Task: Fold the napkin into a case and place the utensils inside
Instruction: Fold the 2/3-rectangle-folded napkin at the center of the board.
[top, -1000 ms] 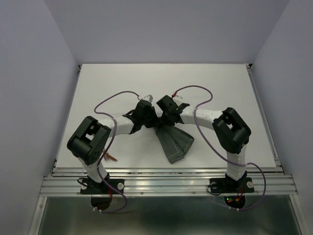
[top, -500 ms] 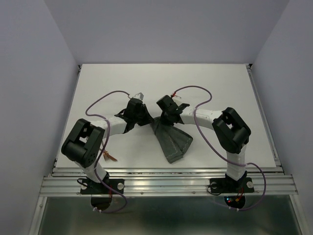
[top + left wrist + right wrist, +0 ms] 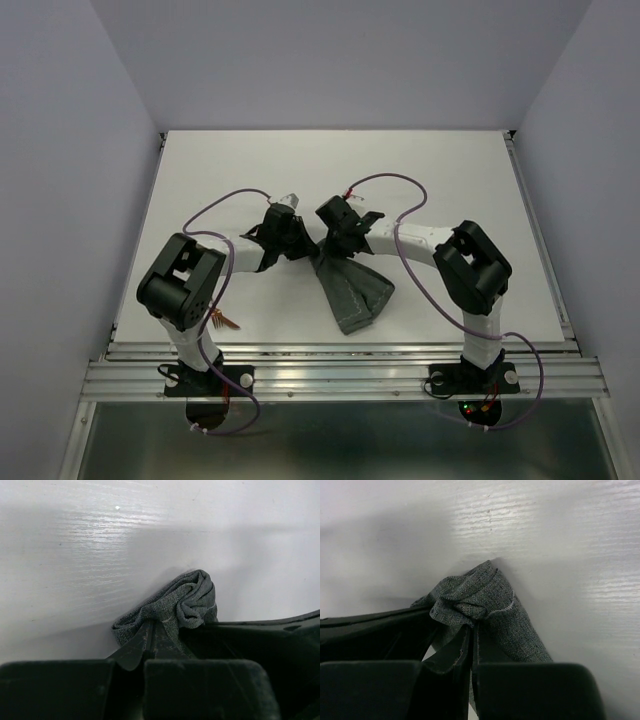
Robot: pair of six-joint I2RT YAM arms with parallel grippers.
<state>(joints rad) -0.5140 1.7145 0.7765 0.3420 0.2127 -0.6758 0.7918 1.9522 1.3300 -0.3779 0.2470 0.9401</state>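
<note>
— From above, where's the napkin?

— Near the middle of the table, a touch toward six o'clock. It's gathered to a point at its eleven o'clock end and fans wider toward five o'clock, where it lies on the surface.

— And the arms?

— They meet at that gathered tip. The left gripper comes in from nine o'clock and the right gripper from three, just beside each other. The utensils are well apart from all that, down at seven o'clock by the left arm, partly hidden behind it.

— What about the left wrist camera?

— The left gripper has its jaws pressed together on a wad of the napkin. The cloth bulges out past the tips toward one o'clock, with white table behind.

— And the right wrist?

— Same story. The right gripper is clamped tight on the napkin. A crumpled fold sits at eleven o'clock of the tips, and a smoother flap with a pale stitched hem runs down toward five o'clock.
</note>
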